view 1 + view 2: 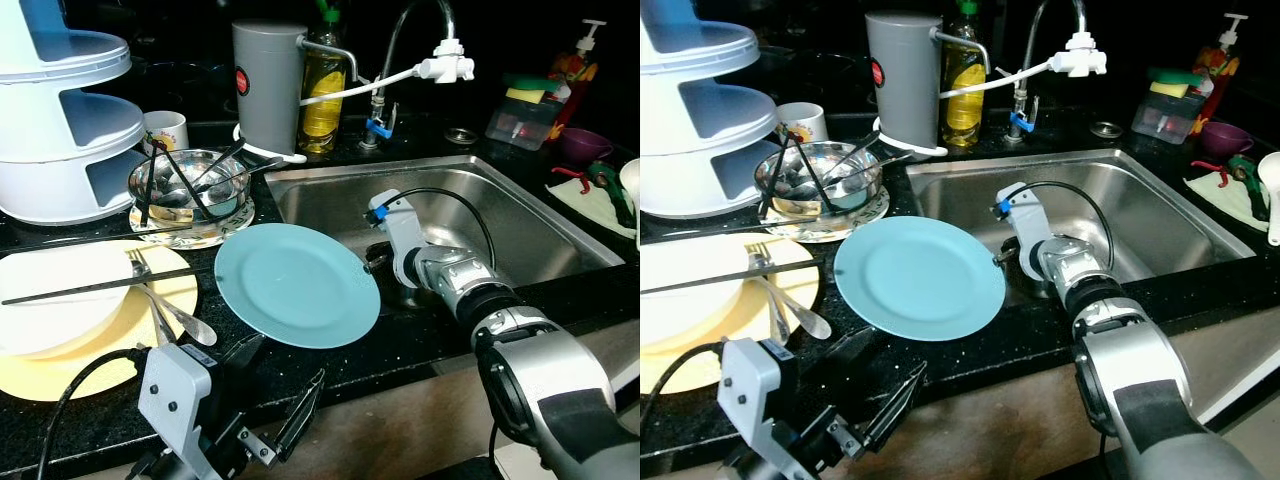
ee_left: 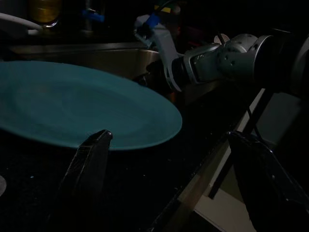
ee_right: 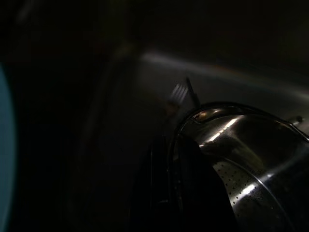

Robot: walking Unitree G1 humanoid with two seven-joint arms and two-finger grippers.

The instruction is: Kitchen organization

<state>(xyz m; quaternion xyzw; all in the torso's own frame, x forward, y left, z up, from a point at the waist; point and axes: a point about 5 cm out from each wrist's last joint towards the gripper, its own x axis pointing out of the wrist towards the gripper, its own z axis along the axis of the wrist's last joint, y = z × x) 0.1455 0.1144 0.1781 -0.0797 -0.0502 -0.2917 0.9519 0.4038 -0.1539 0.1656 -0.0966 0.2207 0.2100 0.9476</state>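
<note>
Round teal plate (image 1: pixel 297 284) mid-frame, overhanging steel sink (image 1: pixel 520 215) edge — left gripper (image 1: pixel 285 400) below, jaws wide open. Right gripper (image 1: pixel 378 262) inside sink, can't tell jaws. Best approached slowly, pinching the near rim.

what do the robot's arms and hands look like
Both arms are silver-grey metal with black joints. The right arm has ribbed silver segments, a black cable looping over the wrist and a small blue clip. The left hand has a grey block housing, a black cable and two long black fingers.

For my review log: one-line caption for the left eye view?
Right gripper reaches into the sink beside a teal plate; left gripper hangs open below.
</note>
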